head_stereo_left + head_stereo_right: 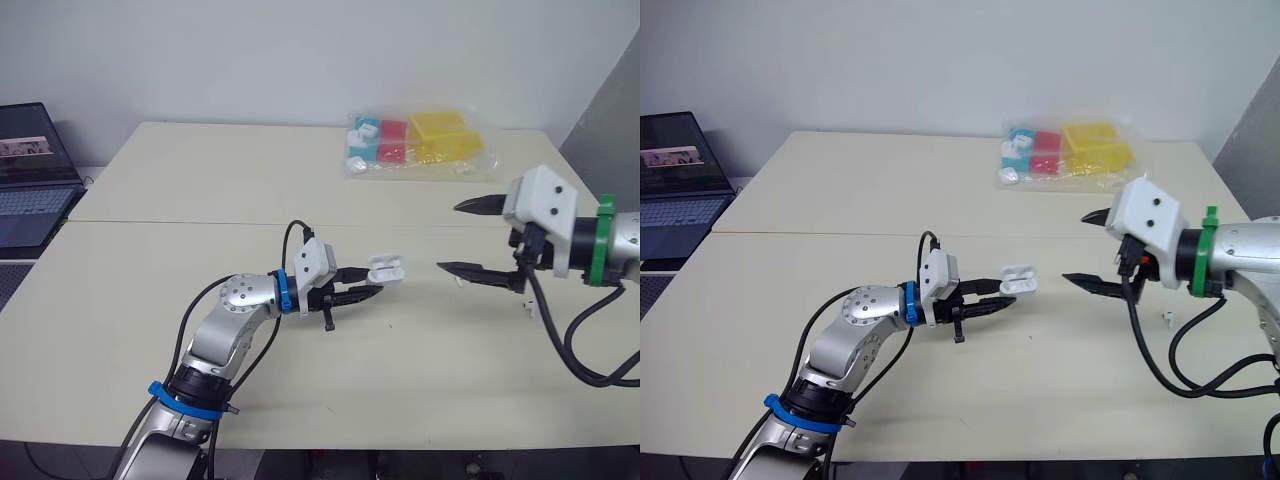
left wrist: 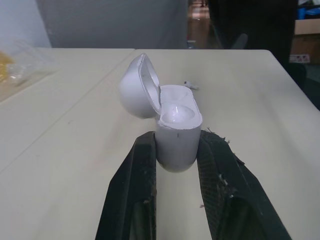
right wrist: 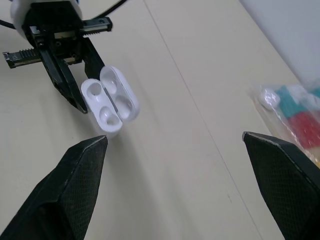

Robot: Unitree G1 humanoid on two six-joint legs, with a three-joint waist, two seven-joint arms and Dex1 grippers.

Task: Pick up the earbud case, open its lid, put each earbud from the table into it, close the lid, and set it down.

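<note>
The white earbud case has its lid swung open and both wells look empty in the right wrist view. My left gripper is shut on the case's lower body and holds it well above the cream table, near the middle. The left wrist view shows the case squeezed between the two black fingers. My right gripper hovers to the right of the case, wide open and holding nothing. A small white earbud lies on the table under the right arm, and a small white piece that may be an earbud lies beyond the case.
A clear plastic bag of red, blue and yellow boxes lies at the back of the table. An open laptop stands off the table's left side. A seam runs across the tabletop.
</note>
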